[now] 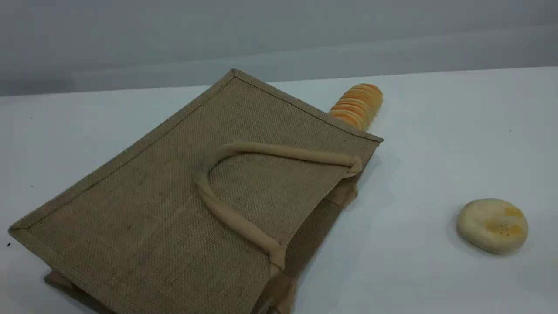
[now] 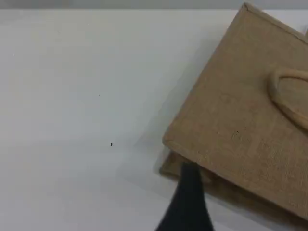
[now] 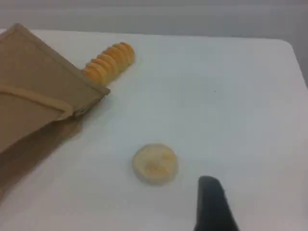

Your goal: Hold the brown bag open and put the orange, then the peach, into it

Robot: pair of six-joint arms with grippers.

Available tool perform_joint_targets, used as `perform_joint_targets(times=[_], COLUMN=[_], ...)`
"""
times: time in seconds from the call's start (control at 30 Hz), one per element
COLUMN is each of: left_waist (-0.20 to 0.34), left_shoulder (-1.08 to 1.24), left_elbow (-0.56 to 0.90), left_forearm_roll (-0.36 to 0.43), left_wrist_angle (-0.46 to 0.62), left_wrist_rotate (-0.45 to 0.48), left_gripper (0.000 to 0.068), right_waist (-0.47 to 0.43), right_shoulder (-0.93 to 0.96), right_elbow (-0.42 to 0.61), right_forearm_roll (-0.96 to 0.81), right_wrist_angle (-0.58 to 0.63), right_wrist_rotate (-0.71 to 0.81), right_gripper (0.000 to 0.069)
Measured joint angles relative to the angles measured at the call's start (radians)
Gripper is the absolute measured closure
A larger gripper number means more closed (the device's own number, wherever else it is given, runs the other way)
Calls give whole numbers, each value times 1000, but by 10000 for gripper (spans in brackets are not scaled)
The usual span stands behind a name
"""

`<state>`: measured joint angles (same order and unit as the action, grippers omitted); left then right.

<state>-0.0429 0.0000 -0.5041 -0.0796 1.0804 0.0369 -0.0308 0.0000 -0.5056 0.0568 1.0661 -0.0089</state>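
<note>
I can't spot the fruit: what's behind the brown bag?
Behind the brown bag an orange-striped loaf sticks out, its near end hidden by the bag. No orange or peach shows; the bag's inside is covered.

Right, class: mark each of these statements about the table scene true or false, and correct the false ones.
1. The brown bag stands upright. False: it lies flat on the table.
2. A handle lies on the bag's upper face. True.
3. The striped loaf sits fully in view in front of the bag. False: it lies behind the bag's far edge, partly hidden.
4. The round bun lies apart from the bag. True.
</note>
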Motion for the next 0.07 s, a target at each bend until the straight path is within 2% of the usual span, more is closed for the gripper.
perform_joint_targets(times=[0.07], left_waist=[0], left_shoulder=[0], left_elbow=[0], left_forearm_roll=[0], left_wrist_angle=[0], left_wrist_rotate=[0], left_gripper=[143], right_waist=[0], right_shoulder=[0], right_elbow=[0], right_forearm_roll=[0], right_wrist_angle=[0], right_wrist_rotate=[0], right_gripper=[328])
